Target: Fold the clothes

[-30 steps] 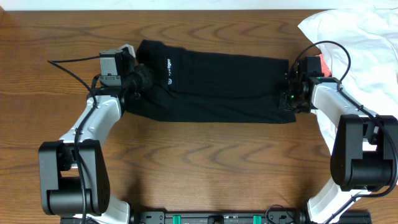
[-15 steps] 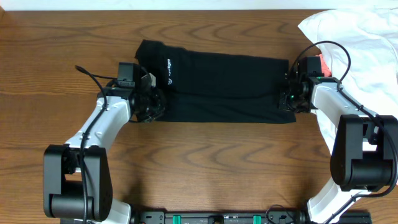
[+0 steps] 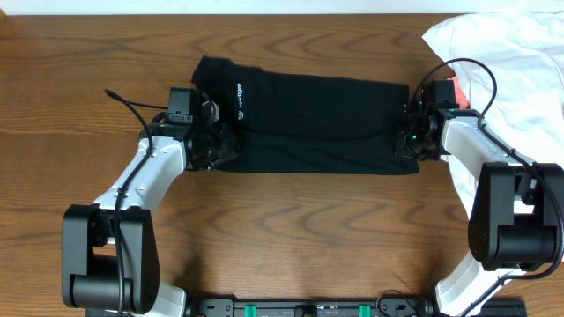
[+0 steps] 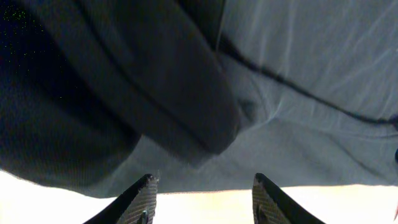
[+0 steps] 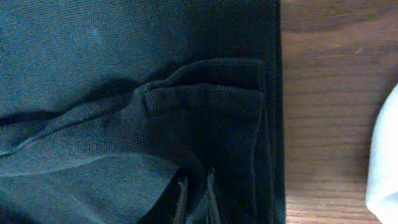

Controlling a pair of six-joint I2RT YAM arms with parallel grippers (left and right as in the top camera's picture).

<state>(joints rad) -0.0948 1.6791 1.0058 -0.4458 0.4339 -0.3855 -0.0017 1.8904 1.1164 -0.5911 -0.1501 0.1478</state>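
The black clothes (image 3: pixel 308 123) lie on the table (image 3: pixel 291 229), long from left to right. The left tool (image 3: pixel 214 146) sits at their left end, open and holding nothing. The right tool (image 3: pixel 411 134) pinches their right end.

Wooden table (image 3: pixel 291 238), white garment (image 3: pixel 515 53) at far right corner, coral-pink garment (image 3: pixel 459 92) beside it

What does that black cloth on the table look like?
The black garment is soft, knit-looking fabric folded into a long band lying flat across the wooden table. A tiny white logo sits near its left end. The right gripper pinches its right edge, where hems show. The left gripper hangs open over its rumpled left end.
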